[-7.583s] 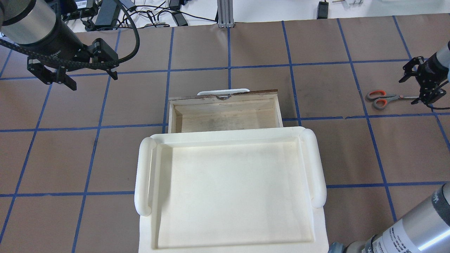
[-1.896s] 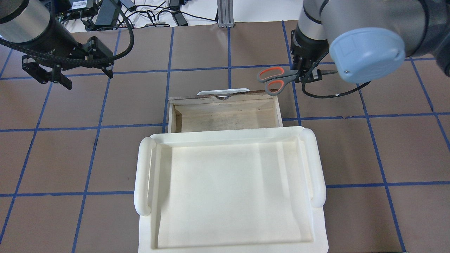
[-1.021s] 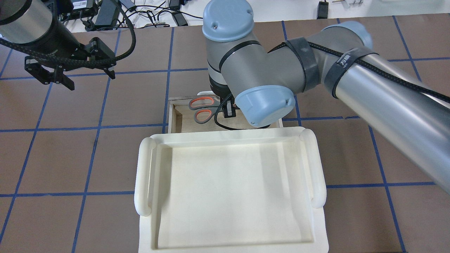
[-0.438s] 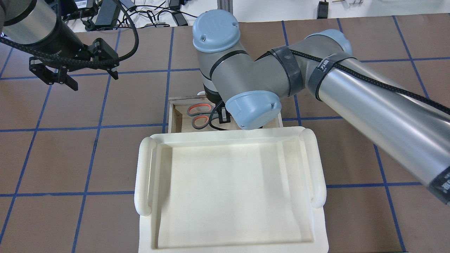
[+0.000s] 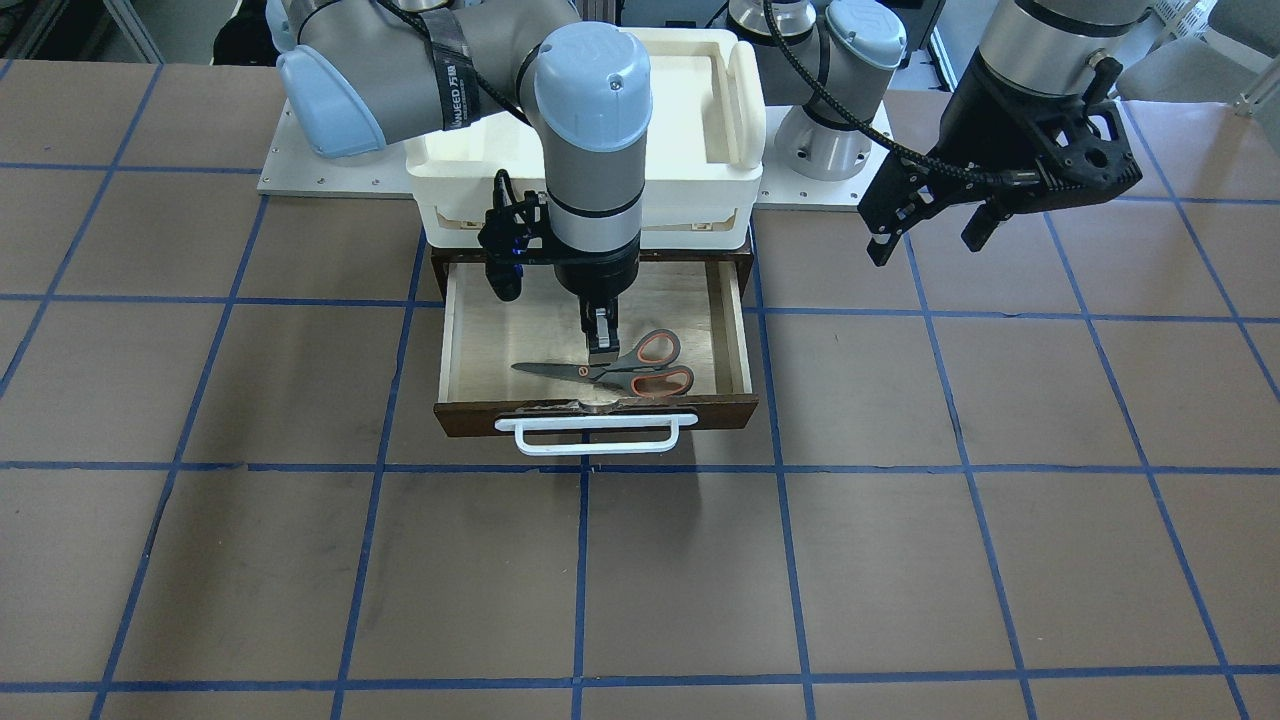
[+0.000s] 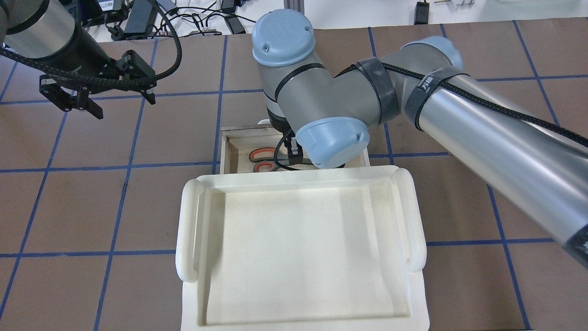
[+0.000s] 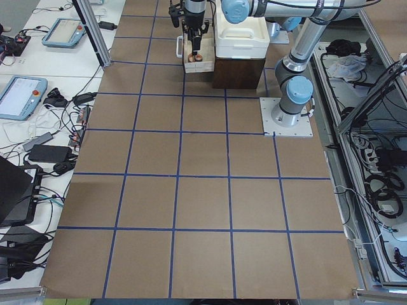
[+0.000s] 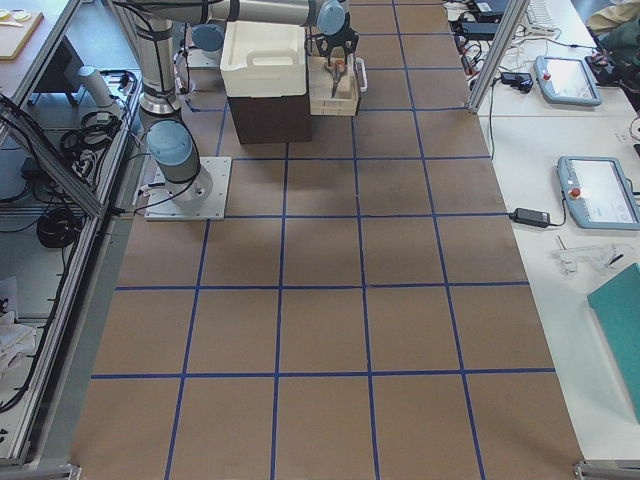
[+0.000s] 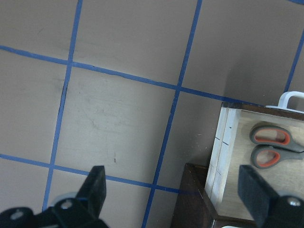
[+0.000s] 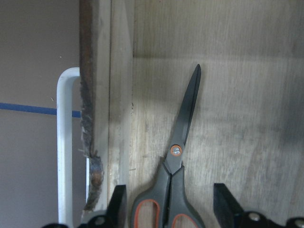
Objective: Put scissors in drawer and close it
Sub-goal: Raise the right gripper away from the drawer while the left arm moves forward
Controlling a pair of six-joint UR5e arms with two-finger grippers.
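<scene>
The scissors (image 5: 612, 371) lie flat on the pale floor of the open drawer (image 5: 480, 335), handles toward the robot's left, just behind the dark front and its white bar handle (image 5: 595, 436). My right gripper (image 5: 597, 346) hangs straight down over the scissors' pivot. In the right wrist view its fingers (image 10: 118, 205) stand wide apart on either side of the scissors (image 10: 178, 164), clear of them. My left gripper (image 6: 121, 105) is open and empty, high over the table to the drawer's left. Its wrist view shows the scissors' handles (image 9: 268, 145).
A white foam-like tray (image 6: 188, 230) sits on top of the dark cabinet (image 8: 265, 115) that holds the drawer. My right arm's wrist (image 6: 333, 142) covers most of the drawer in the overhead view. Blue tape lines grid the brown table.
My right arm carried the scissors from the table's right side to the drawer and lowered them. They now lie on the drawer floor. My left arm barely moved.
</scene>
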